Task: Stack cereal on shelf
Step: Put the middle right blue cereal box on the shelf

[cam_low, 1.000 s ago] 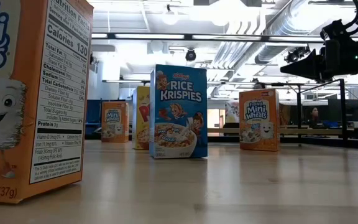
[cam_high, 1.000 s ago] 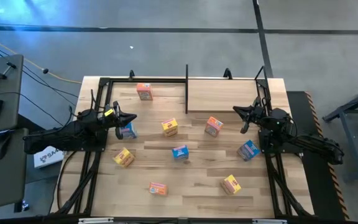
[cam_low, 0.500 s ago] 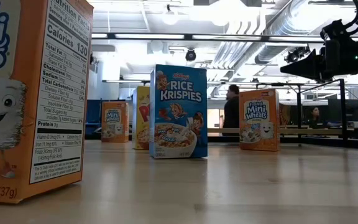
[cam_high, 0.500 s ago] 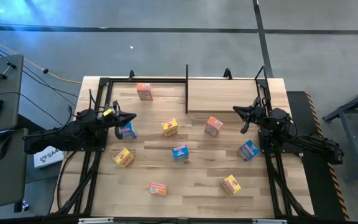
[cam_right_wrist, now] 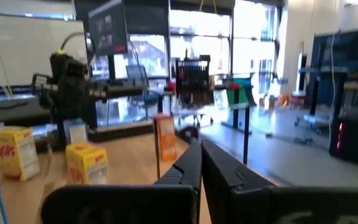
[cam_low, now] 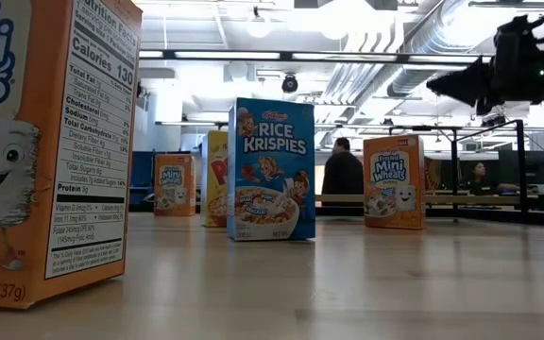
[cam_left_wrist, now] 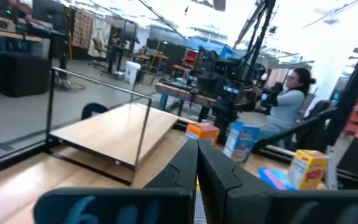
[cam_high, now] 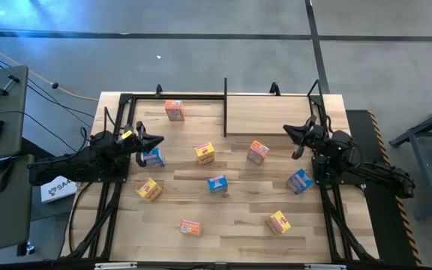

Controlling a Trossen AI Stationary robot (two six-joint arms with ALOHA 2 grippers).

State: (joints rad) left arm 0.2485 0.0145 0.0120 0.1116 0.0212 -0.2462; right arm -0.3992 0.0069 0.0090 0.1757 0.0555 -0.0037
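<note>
Several small cereal boxes stand scattered on the wooden tabletop: an orange one (cam_high: 174,110) at the far left, yellow (cam_high: 205,153), orange (cam_high: 257,151) and blue (cam_high: 217,184) ones mid-table, and others nearer. The shelf (cam_high: 268,115), a light board framed by black posts, stands at the far edge, right of centre. My left gripper (cam_high: 160,141) is shut and hovers just above a blue box (cam_high: 154,157) at the left. My right gripper (cam_high: 286,129) is shut and hangs in the air right of the shelf's near edge, high in the low view (cam_low: 434,87). Both hold nothing (cam_left_wrist: 197,144) (cam_right_wrist: 200,144).
Near the front edge stand a yellow box (cam_high: 149,190), an orange-pink box (cam_high: 190,227), a yellow box (cam_high: 279,222) and a blue box (cam_high: 300,181). Black frame rails (cam_high: 118,112) run along both sides of the table. A person (cam_low: 342,179) passes in the room behind.
My right gripper has tipped its shut fingers slightly upward while staying in place. A person has walked across the room behind the table. The boxes have not moved.
</note>
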